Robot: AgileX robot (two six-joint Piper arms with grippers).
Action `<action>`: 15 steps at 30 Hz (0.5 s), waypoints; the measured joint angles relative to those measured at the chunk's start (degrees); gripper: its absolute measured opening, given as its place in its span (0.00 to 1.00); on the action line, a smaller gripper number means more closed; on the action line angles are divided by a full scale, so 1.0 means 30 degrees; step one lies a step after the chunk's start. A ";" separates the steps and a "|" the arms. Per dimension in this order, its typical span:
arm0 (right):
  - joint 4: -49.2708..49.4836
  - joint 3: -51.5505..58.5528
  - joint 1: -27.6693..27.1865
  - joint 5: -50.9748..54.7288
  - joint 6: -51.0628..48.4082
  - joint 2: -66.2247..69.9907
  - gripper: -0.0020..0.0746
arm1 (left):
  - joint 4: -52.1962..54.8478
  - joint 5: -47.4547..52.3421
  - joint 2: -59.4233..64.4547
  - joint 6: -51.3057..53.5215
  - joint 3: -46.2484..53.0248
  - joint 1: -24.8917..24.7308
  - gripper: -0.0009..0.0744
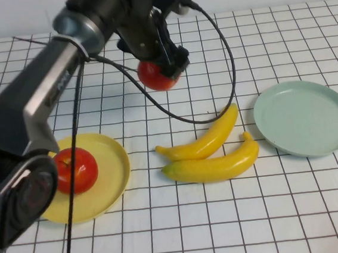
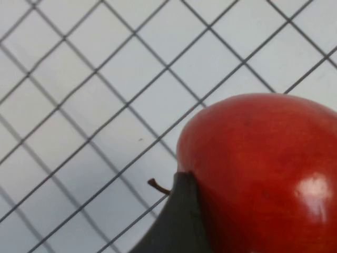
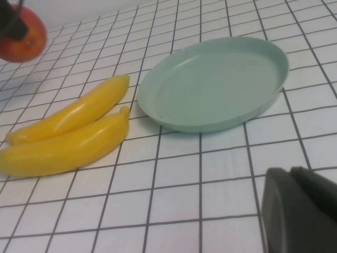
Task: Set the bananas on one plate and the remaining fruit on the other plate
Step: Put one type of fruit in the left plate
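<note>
My left gripper (image 1: pixel 164 60) is shut on a red apple (image 1: pixel 154 77) and holds it over the back middle of the table. In the left wrist view the apple (image 2: pixel 263 168) fills the corner beside one dark finger (image 2: pixel 179 221). The second red apple (image 1: pixel 75 169) sits on the yellow plate (image 1: pixel 115 161) at the front left. Two yellow bananas (image 1: pixel 209 139) (image 1: pixel 217 165) lie side by side on the table's middle. The pale grey-green plate (image 1: pixel 305 117) at the right is empty. My right gripper (image 3: pixel 297 211) shows only in its wrist view, shut and empty, near that plate (image 3: pixel 210 87).
A black cable (image 1: pixel 230 67) loops from the left arm down towards the bananas. The left arm's dark joint shows at the left edge. The table is a white cloth with a black grid (image 1: pixel 227 228).
</note>
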 joint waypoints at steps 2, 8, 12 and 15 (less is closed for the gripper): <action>0.0000 0.0000 0.0000 0.0000 0.0000 0.0000 0.01 | 0.1111 0.0397 -0.1150 -0.0535 0.0400 0.0106 0.79; 0.0000 0.0000 0.0000 0.0000 0.0000 0.0000 0.01 | 0.1981 0.0567 -0.4275 -0.2052 0.4752 0.0759 0.79; 0.0000 0.0000 0.0000 0.0000 0.0000 0.0000 0.01 | 0.2810 0.0547 -0.5902 -0.3048 0.9095 0.0878 0.79; 0.0000 0.0000 0.0000 0.0000 0.0000 0.0000 0.01 | 0.3640 -0.0527 -0.7067 -0.4492 1.2689 0.0903 0.79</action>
